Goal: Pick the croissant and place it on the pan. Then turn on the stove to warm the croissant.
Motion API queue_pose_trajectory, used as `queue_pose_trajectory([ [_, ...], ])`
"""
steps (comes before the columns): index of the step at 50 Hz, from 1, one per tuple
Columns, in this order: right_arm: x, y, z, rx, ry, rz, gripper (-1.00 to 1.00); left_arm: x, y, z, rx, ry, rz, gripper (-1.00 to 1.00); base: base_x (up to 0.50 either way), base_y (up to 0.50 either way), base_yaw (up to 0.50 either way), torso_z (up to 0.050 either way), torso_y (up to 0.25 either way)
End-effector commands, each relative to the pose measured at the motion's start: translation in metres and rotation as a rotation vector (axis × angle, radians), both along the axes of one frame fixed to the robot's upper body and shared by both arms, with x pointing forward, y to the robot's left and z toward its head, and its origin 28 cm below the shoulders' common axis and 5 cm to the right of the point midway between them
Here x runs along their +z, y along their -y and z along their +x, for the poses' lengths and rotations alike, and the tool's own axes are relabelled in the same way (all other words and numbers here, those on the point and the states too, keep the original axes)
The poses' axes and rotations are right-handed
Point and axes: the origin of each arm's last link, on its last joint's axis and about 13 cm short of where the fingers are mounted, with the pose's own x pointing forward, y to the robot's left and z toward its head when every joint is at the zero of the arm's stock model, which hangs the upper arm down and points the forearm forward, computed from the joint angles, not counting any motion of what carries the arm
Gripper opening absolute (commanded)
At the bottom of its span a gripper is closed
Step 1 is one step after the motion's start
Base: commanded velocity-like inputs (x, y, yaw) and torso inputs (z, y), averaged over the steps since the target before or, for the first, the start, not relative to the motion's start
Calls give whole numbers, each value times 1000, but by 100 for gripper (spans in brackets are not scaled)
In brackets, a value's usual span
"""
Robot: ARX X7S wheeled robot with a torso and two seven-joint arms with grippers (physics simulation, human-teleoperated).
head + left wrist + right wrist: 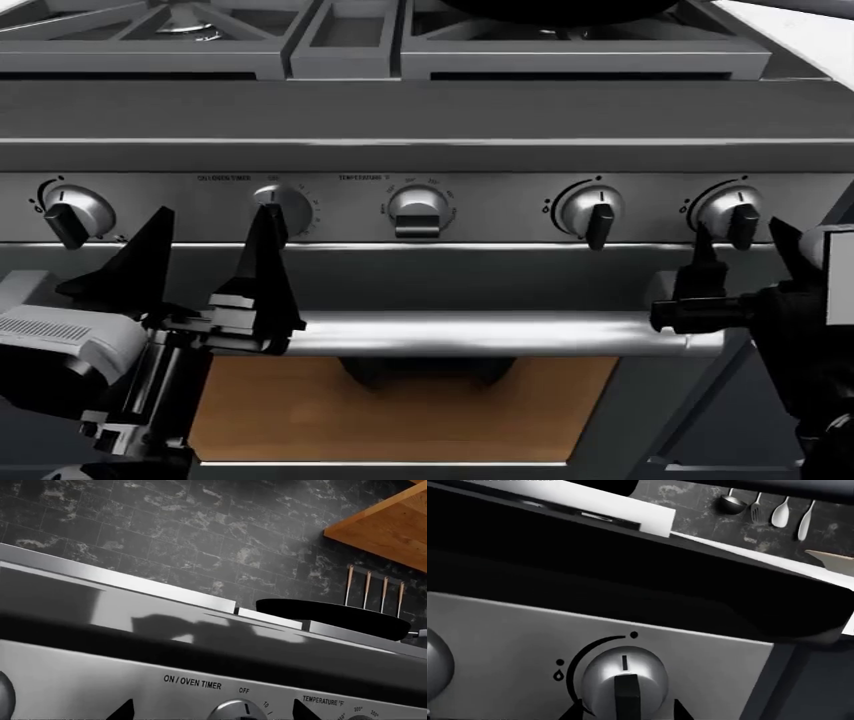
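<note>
The stove (427,110) fills the head view, with a row of silver knobs on its front panel. The black pan (554,8) sits on the back right grate and shows side-on in the left wrist view (333,615). The croissant is hidden. My left gripper (211,255) is open and empty in front of the timer knob (240,711), with a fingertip on each side of it (212,712). My right gripper (743,255) is open, and its fingertips straddle the rightmost burner knob (624,680) without closing on it (627,711).
The steel oven bar handle (481,335) runs just below both grippers. Other knobs (74,212) (587,210) line the panel. Utensils (780,512) hang on the dark tile wall. A wooden shelf (387,525) is above the counter. A cream plate rim (834,560) lies to the stove's right.
</note>
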Motion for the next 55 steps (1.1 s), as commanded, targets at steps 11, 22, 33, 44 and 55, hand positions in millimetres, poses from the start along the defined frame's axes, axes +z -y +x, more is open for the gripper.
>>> queue_pose_trajectory([
  [11, 11, -15, -10, 135, 27, -68, -100, 0, 0, -1, -1, 0, -1, 100, -5, 3, 0, 0, 4],
  [22, 11, -16, -10, 139, 30, -76, -100, 0, 0, -1, -1, -1, 0, 100, -3, 3, 2, 1, 3],
  [33, 12, -15, -10, 129, 47, -49, 100, 0, 0, 0, 0, -2, -2, 100, -2, 2, 1, 0, 2],
  [44, 15, -15, -16, 123, 70, -42, 100, 0, 0, 0, 0, -3, -4, 100, 0, 0, 0, 0, 0],
  [55, 19, -17, -28, 102, 99, -55, 100, 0, 0, -1, -1, 1, -2, 100, 0, 0, 0, 0, 0],
])
